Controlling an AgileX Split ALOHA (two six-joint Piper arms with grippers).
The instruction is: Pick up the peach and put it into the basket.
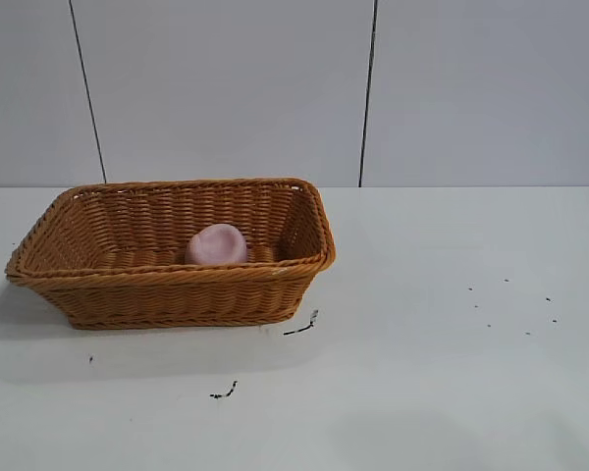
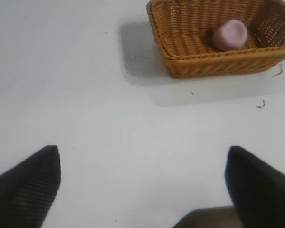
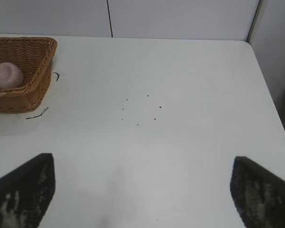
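Observation:
The pale pink peach (image 1: 216,244) lies inside the orange-brown wicker basket (image 1: 167,287) at the left of the table. It also shows in the left wrist view (image 2: 230,34) within the basket (image 2: 199,64), and in the right wrist view (image 3: 6,75) within the basket (image 3: 35,90). My left gripper (image 2: 142,178) is open and empty, above bare table, well away from the basket. My right gripper (image 3: 142,183) is open and empty above the table at the right side. Neither gripper shows in the exterior view.
The white table (image 1: 422,373) carries small dark specks (image 1: 510,304) at the right and two thin dark marks (image 1: 302,326) in front of the basket. A grey panelled wall stands behind. The table's right edge (image 3: 266,80) shows in the right wrist view.

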